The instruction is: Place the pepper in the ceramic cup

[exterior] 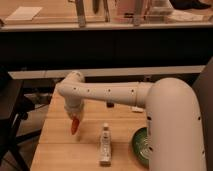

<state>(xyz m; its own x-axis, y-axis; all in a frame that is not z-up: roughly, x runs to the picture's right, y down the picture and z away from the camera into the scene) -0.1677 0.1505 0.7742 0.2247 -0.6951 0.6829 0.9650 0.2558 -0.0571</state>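
My gripper [75, 118] hangs at the end of the white arm over the left part of the wooden table [60, 150]. It is shut on the top of the small orange-red pepper [75, 127], which hangs point down just above the table. The ceramic cup does not show; the arm may be hiding it.
A small clear bottle with a white cap [105, 144] lies on the table to the right of the pepper. A green ribbed bowl [139, 146] sits at the right, partly behind the arm's big white link [172, 130]. A dark shelf and counter stand behind the table.
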